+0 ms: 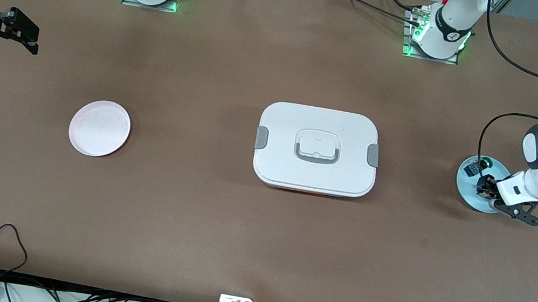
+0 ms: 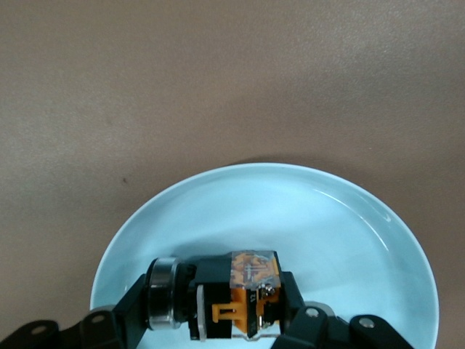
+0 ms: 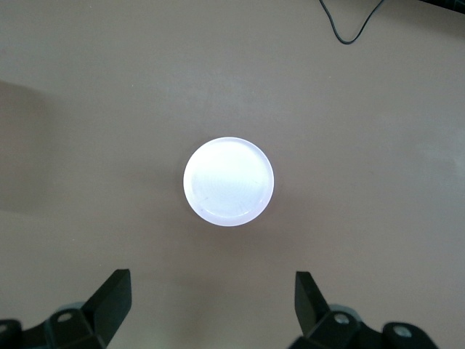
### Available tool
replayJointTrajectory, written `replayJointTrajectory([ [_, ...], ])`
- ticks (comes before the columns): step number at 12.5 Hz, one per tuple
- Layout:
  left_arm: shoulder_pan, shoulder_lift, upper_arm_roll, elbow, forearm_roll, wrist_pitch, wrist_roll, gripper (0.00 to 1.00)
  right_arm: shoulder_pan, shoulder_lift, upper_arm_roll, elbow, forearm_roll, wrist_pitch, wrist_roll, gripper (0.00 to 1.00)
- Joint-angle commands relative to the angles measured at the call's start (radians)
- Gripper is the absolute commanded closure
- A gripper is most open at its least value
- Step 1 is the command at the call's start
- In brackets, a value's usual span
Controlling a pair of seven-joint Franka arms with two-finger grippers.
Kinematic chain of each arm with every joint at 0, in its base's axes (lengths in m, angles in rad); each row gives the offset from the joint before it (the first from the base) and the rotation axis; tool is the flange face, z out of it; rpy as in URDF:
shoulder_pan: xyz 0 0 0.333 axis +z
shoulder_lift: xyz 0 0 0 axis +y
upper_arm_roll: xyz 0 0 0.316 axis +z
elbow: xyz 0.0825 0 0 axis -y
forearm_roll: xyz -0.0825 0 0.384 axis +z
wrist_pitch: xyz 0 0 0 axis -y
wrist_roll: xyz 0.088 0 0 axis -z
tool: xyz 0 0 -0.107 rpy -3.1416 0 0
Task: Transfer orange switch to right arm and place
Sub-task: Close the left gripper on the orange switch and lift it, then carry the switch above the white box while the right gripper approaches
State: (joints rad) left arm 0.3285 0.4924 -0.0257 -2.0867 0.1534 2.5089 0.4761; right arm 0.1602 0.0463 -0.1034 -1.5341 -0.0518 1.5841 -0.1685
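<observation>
The orange switch (image 2: 240,291) lies on its side in a light blue plate (image 2: 327,218) at the left arm's end of the table (image 1: 464,186). It has a black body, a silver ring and orange parts. My left gripper (image 2: 214,305) is down in that plate (image 1: 487,191), its two fingers pressed against the switch's two ends. My right gripper (image 1: 26,36) hangs open and empty above the right arm's end of the table. In the right wrist view (image 3: 211,294) its fingers stand wide apart, with a white plate (image 3: 228,182) below.
A switch with a green cap (image 1: 485,164) sits on the blue plate's rim side nearer the robots. A white lidded box (image 1: 317,149) with grey latches lies mid-table. The white plate (image 1: 99,128) lies toward the right arm's end. Cables run along the front edge.
</observation>
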Motion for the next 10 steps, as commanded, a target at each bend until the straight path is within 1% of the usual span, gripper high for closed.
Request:
replayJointTrajectory([
  [1, 0.012, -0.003, -0.011, 0.008, 0.011, -0.015, 0.01, 0.64, 0.005, 0.007, 0.007, 0.016, -0.011, -0.016, 0.011, 0.0],
  [3, 0.009, -0.023, -0.028, 0.031, 0.011, -0.097, 0.01, 0.72, 0.005, 0.012, 0.008, 0.014, -0.011, -0.016, 0.011, 0.0],
  [4, 0.009, -0.043, -0.043, 0.062, 0.011, -0.172, 0.01, 0.72, 0.009, 0.015, 0.01, 0.014, -0.011, -0.016, 0.011, 0.0],
  [5, 0.009, -0.058, -0.065, 0.121, 0.009, -0.287, 0.01, 0.71, 0.015, 0.015, 0.01, 0.014, -0.011, -0.016, 0.011, 0.0],
  [7, 0.011, -0.061, -0.108, 0.262, -0.021, -0.558, 0.018, 0.72, 0.018, 0.018, 0.01, 0.014, -0.011, -0.016, 0.012, 0.0],
  [8, 0.012, -0.06, -0.143, 0.333, -0.037, -0.673, 0.036, 0.72, 0.018, 0.02, 0.01, 0.014, -0.011, -0.015, 0.012, 0.0],
  [10, 0.009, -0.06, -0.196, 0.442, -0.043, -0.844, 0.094, 0.76, 0.019, 0.026, 0.01, 0.014, -0.011, -0.009, 0.012, 0.0],
])
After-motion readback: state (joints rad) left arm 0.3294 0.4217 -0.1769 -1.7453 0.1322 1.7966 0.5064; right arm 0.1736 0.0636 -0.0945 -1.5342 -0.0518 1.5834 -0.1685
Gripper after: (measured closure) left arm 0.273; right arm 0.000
